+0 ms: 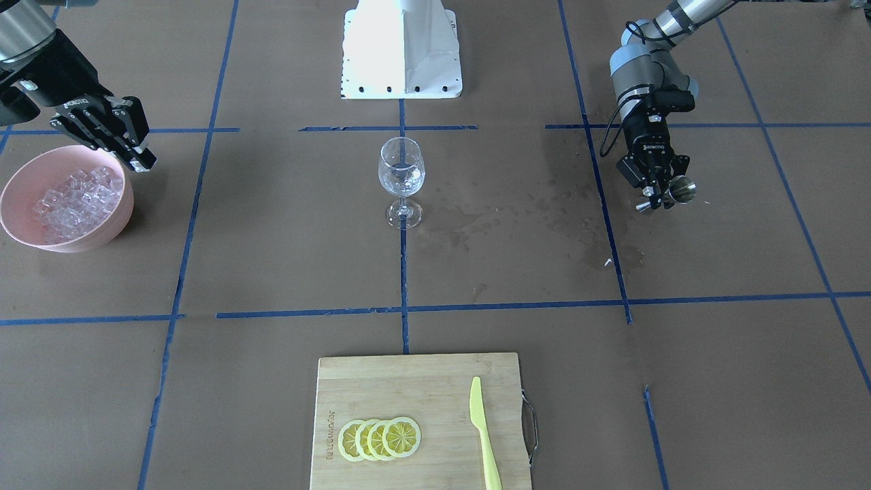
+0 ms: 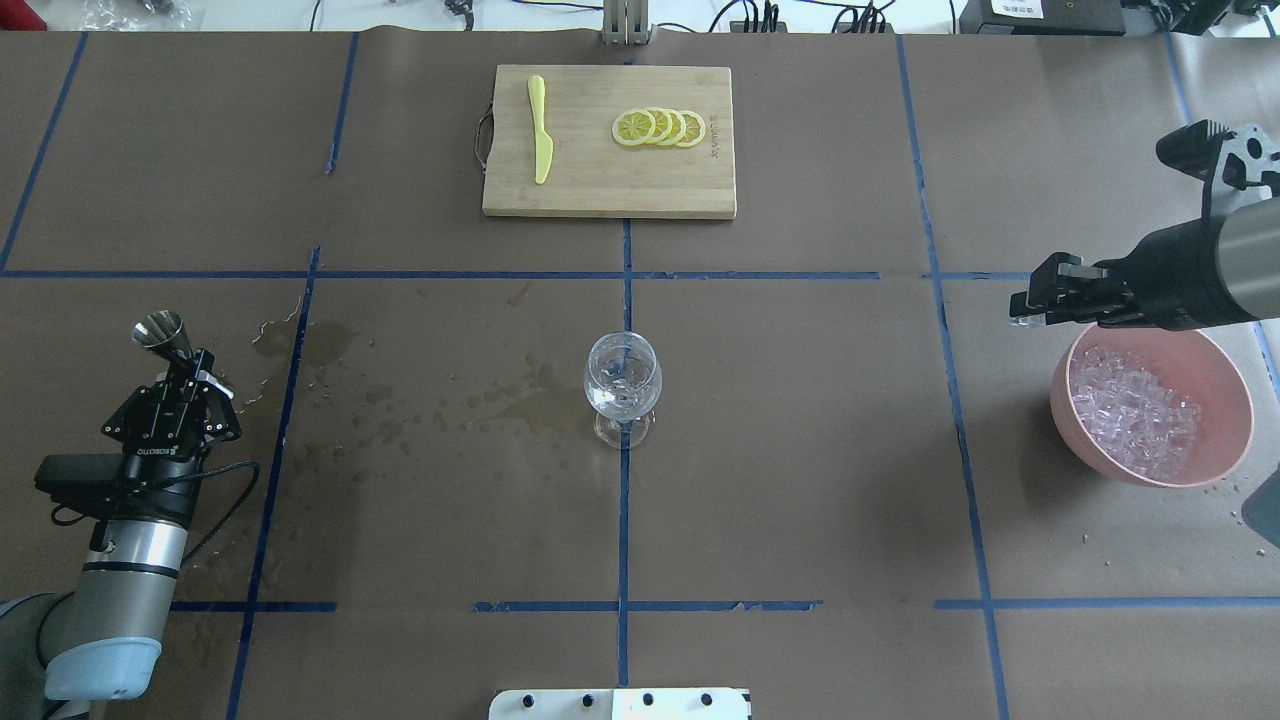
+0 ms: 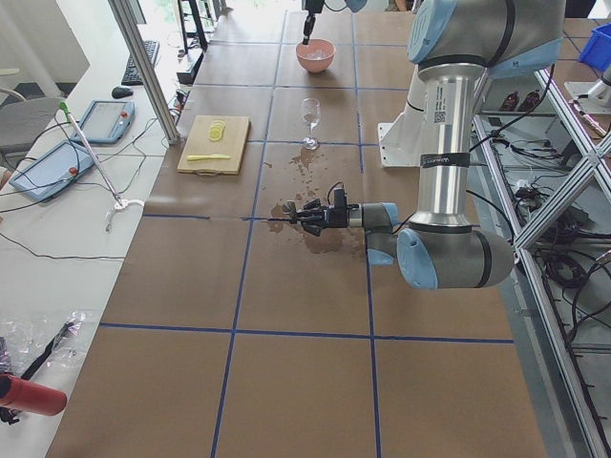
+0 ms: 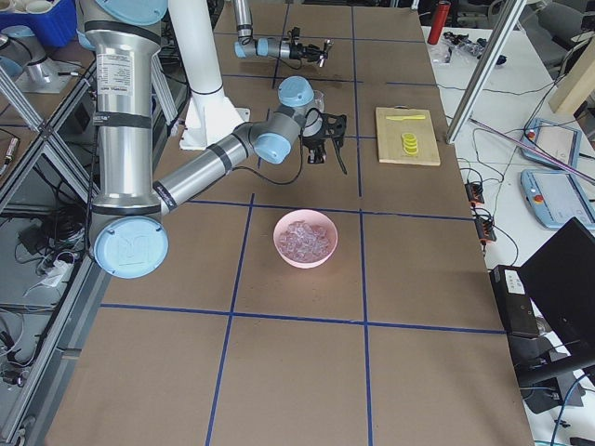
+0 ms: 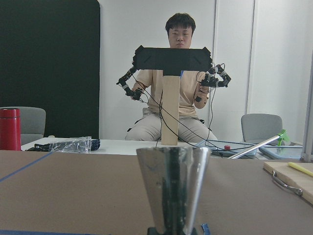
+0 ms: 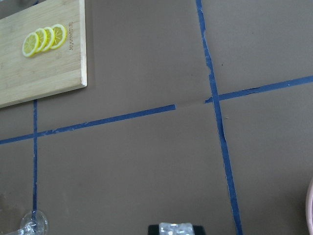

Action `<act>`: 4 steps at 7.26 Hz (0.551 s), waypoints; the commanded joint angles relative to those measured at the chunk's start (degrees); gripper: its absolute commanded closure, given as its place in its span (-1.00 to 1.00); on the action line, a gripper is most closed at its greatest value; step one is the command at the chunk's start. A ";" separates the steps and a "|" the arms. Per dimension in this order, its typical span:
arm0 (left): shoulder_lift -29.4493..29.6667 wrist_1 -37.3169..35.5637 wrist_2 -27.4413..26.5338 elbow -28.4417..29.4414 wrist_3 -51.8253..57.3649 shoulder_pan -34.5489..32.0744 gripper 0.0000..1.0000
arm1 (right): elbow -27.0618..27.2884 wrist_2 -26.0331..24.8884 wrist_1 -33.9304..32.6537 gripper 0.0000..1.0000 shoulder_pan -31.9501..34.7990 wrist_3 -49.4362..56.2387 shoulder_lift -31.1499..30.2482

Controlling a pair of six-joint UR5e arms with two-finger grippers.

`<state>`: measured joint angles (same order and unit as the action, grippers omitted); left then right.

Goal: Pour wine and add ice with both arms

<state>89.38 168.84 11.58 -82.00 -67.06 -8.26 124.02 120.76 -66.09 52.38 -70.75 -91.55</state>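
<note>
A wine glass stands upright mid-table, also in the overhead view, with a little clear liquid glinting in its cup. My left gripper is shut on a steel jigger, held level low over the table far to the glass's left; the jigger shows at the bottom centre of the left wrist view. My right gripper hovers over the far-left rim of a pink bowl full of ice. It is shut on one ice cube.
A wooden cutting board at the far side carries lemon slices and a yellow-green knife. Wet stains mark the paper left of the glass. The white pedestal base stands at the near edge.
</note>
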 commanded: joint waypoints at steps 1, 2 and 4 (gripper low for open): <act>0.00 -0.18 0.19 0.00 0.00 0.00 0.95 | 0.00 0.00 0.00 1.00 0.00 0.00 0.05; -0.09 -0.18 0.37 0.00 0.00 0.00 0.87 | 0.00 0.00 0.00 1.00 0.00 0.00 -0.03; -0.09 -0.18 0.37 0.00 0.00 0.00 0.80 | 0.00 0.00 0.00 1.00 0.00 0.00 -0.03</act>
<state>89.31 168.67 11.93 -82.00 -67.06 -8.26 124.01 120.76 -66.09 52.38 -70.75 -91.57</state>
